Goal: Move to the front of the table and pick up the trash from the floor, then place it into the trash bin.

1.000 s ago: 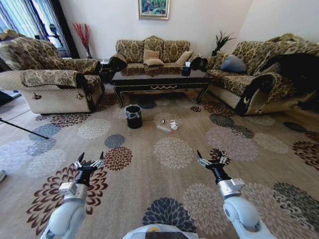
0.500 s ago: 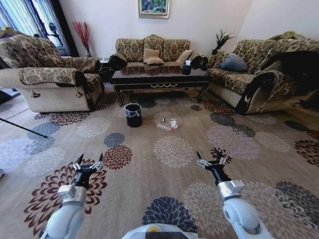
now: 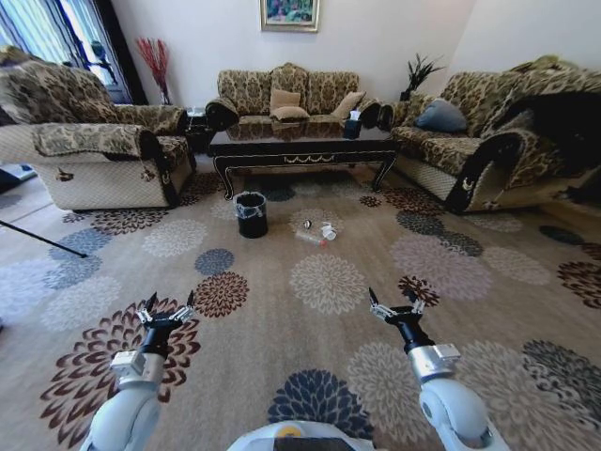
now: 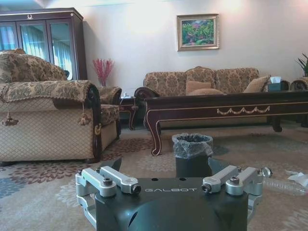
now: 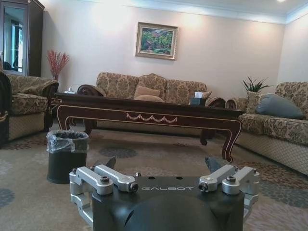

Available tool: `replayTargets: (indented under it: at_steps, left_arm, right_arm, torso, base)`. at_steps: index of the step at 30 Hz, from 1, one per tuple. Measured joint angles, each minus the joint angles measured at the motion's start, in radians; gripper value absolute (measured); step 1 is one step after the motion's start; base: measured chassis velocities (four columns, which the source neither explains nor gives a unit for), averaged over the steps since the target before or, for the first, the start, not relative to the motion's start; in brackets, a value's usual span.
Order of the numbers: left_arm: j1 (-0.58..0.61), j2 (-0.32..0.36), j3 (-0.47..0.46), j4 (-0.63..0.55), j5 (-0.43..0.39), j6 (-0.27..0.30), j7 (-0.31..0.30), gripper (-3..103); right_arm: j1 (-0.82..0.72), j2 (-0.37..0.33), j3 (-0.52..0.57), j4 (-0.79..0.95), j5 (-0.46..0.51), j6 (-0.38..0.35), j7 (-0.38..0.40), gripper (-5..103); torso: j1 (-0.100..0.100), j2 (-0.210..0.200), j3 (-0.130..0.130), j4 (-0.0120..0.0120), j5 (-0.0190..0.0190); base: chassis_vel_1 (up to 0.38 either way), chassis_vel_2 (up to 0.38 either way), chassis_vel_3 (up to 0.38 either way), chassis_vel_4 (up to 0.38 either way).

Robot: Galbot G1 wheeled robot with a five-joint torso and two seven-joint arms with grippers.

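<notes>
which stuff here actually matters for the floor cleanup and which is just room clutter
Part of the job:
- trash on the floor
- trash bin beside it
- table behind both
- left gripper and right gripper, jaws open, held low and short of the trash

Just lying about:
- sofas
- tissue box on the table
- framed picture
- potted plant

Patterned sofa (image 3: 286,94) against back wall, armchair (image 3: 89,141) at left, second sofa (image 3: 488,141) at right, framed painting (image 3: 289,16) above, red dried-flower vase (image 3: 158,68), potted plant (image 3: 416,75).
</notes>
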Motion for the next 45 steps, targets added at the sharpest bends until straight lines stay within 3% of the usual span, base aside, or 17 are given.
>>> replayTargets:
  at_steps: [12, 26, 45]
  left_arm:
    - [-0.007, -0.002, 0.007, 0.007, 0.0, 0.002, -0.004, 100]
    - [-0.011, 0.001, 0.009, 0.002, -0.012, -0.036, -0.019, 100]
    - [-0.031, -0.001, 0.014, 0.033, 0.0, -0.041, -0.019, 100]
  right_arm:
    - [-0.004, 0.003, -0.01, -0.012, -0.015, 0.005, 0.0, 100]
    - [-0.013, 0.005, -0.012, -0.018, -0.019, 0.016, -0.015, 100]
    - [0.002, 0.007, -0.026, -0.038, -0.025, 0.017, -0.015, 100]
  torso:
    - [0.0, -0.04, -0.048, 0.0, 0.0002]
    - [0.0, -0.04, -0.048, 0.0, 0.0]
    - [0.0, -0.04, -0.043, 0.0, 0.0001]
  base:
    - [0.0, 0.0, 0.0, 0.0]
    - [0.0, 0.0, 0.0, 0.0]
    - [-0.096, 0.087, 0.086, -0.095]
